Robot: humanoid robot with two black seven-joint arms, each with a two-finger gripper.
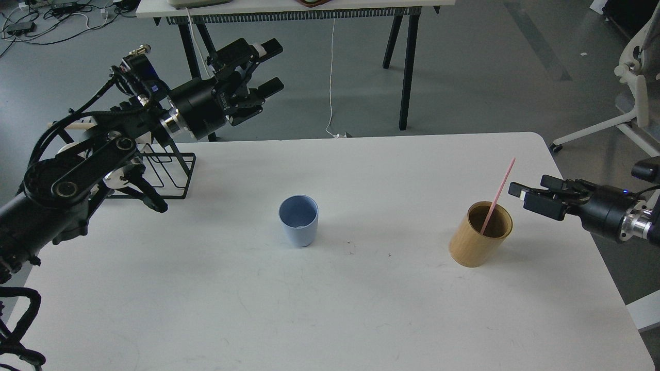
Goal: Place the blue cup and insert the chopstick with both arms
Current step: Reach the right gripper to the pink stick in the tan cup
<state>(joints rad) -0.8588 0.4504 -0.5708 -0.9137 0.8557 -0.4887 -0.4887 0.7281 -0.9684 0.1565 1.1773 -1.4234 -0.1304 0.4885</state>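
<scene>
The blue cup (298,220) stands upright and empty on the white table (330,319), left of centre. The pink chopstick (499,194) leans in a tan bamboo-coloured cylinder (477,242) on the right, its top end pointing up and right. My right gripper (528,191) comes in from the right edge, level with the stick's upper half and just right of it, not touching; its fingers look apart and empty. My left gripper (272,67) is open and empty, raised beyond the table's far left edge, well away from the cup.
A black wire rack (167,170) with a beige wooden rod (77,123) stands at the table's far left, partly behind my left arm. A second table's legs (407,67) and a white office chair (631,93) stand on the floor beyond.
</scene>
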